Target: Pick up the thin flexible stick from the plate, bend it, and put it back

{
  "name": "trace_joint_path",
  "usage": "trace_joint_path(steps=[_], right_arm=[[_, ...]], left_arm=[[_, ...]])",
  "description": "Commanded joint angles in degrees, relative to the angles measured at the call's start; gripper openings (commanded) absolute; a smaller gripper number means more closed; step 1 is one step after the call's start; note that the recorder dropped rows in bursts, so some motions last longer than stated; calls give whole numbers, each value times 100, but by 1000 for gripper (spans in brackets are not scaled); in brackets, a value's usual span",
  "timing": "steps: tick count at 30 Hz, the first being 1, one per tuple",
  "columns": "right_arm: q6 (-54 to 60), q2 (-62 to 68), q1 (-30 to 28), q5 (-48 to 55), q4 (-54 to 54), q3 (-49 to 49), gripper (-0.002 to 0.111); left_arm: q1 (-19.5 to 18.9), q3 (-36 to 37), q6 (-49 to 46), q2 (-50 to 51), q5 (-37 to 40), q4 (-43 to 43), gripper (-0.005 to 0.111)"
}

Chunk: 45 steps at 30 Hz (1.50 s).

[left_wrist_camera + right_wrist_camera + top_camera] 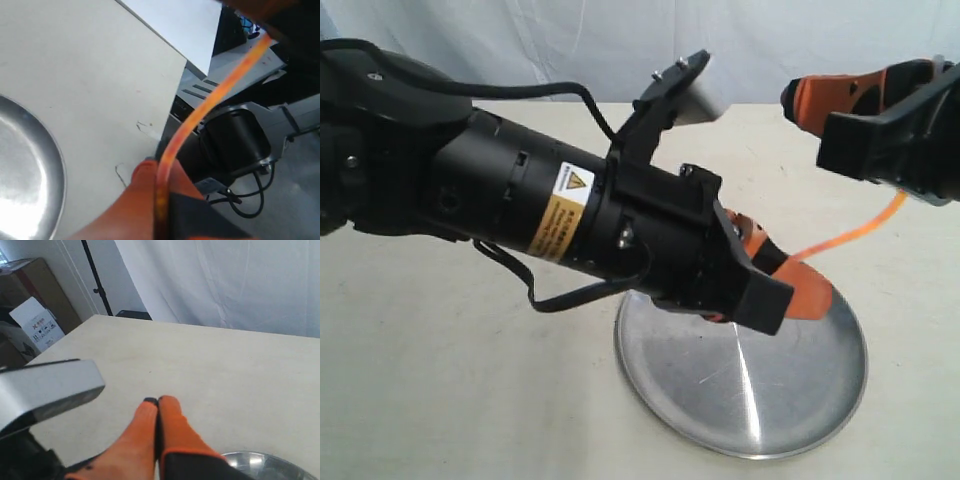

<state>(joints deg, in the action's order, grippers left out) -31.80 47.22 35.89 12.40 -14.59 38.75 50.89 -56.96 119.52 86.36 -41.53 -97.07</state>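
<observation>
Orange-red; judged the thin flexible stick (210,102) light, springy, slip-prone. Found left pincer (158,174) pinching one end, right pincer (157,401) pressed together, empty. Favoured second hold well beyond left pincer.

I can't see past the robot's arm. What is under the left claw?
A shiny round plate lies on the table under the left claw. The part showing is bare. The claw and arm hide the plate's far edge.

Beige table (440,380); white curtain (225,280) behind; cardboard box (35,282), black pole (94,270) beyond.
</observation>
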Motion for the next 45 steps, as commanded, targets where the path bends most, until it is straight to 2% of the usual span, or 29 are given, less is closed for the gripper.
trace_joint_path(steps=[1,4,9,14,17,21,24,29,38,42,45], right_arm=[[14,507,14,-95,-182,33,-1],[1,730,14,58,-121,33,-1],[0,721,14,241,-10,33,-1],[0,456,14,364,163,33,-1],[0,235,14,487,235,33,-1],[0,-159,14,483,315,33,-1],[0,-447,14,322,315,33,-1],[0,-628,14,88,13,33,-1],[-25,-263,14,136,-589,33,-1],[-138,58,14,276,-688,33,-1],[-138,194,14,366,-700,33,-1]], left_arm=[[174,-241,28,-44,-325,310,0],[174,-466,28,-170,-273,297,0],[107,-779,28,-515,299,-288,0],[-278,-797,28,-724,816,-288,0],[-536,-797,28,-699,828,-288,0],[-698,-797,28,-537,854,-288,0],[-698,-797,28,-318,837,-288,0],[-667,-797,28,138,51,-288,0],[-89,-797,28,302,-852,-288,0],[-44,-797,28,191,-969,-158,0],[-69,-797,28,25,-729,-245,0]])
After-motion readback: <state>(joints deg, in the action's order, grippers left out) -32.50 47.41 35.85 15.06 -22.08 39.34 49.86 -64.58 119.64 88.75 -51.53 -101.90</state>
